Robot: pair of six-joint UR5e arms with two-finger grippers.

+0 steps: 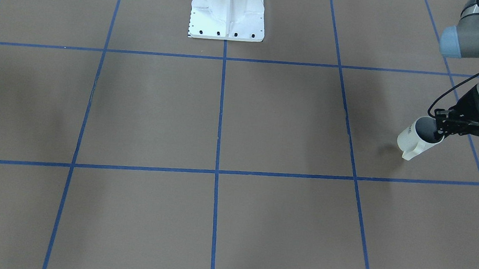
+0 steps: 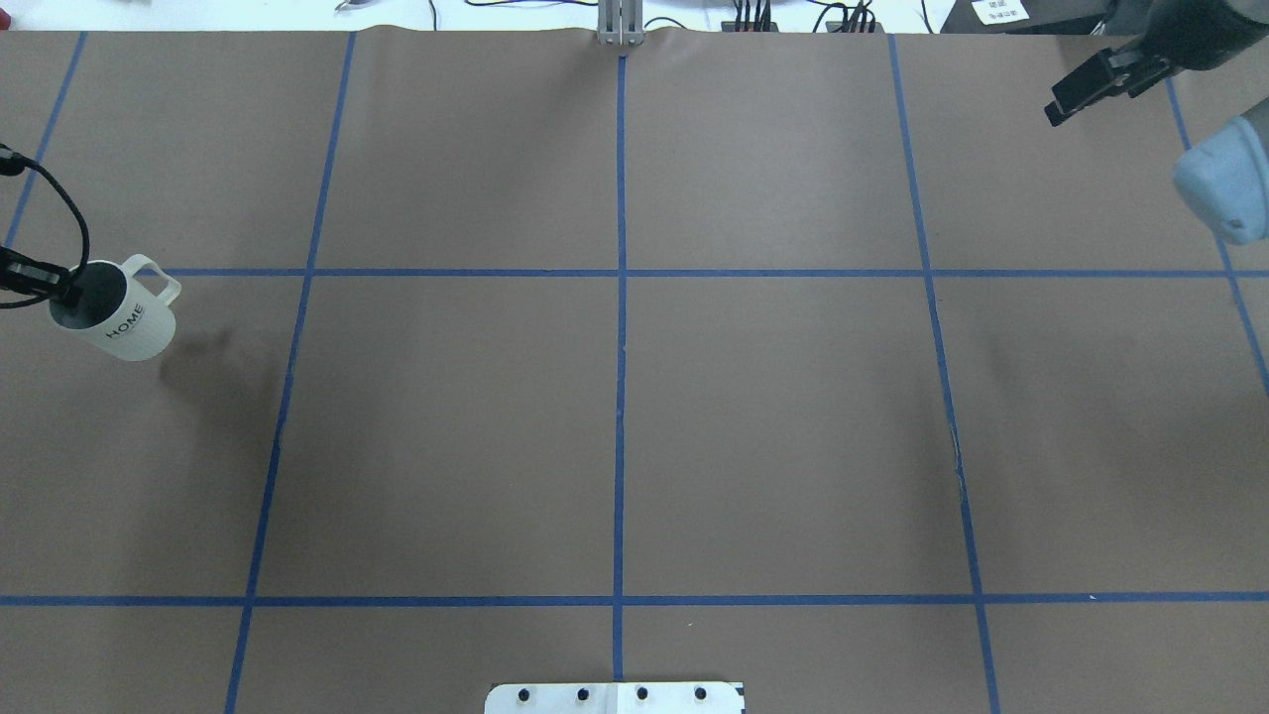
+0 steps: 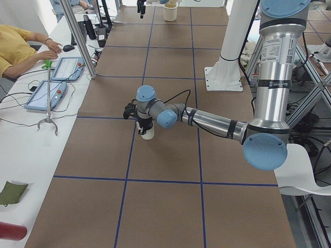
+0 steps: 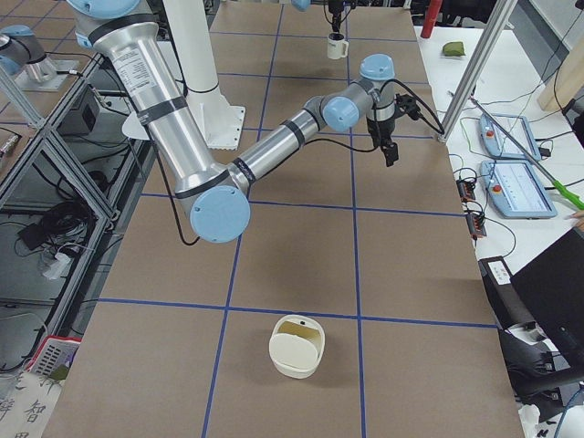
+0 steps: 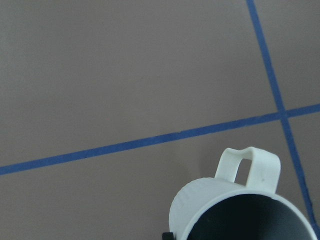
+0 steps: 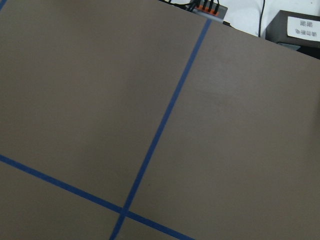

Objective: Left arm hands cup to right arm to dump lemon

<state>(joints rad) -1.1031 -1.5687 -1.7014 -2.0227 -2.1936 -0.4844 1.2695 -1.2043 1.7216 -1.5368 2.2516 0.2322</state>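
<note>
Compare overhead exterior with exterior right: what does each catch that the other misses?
Only overhead: the "HOME" lettering on the cup. Only exterior right: a cream container at the table's near end, the right arm along its length, and two tablets on the side bench. Both: the cup held at its rim by the left pincer, and the right pincer far from it, holding nothing. The lemon shows in neither.
</note>
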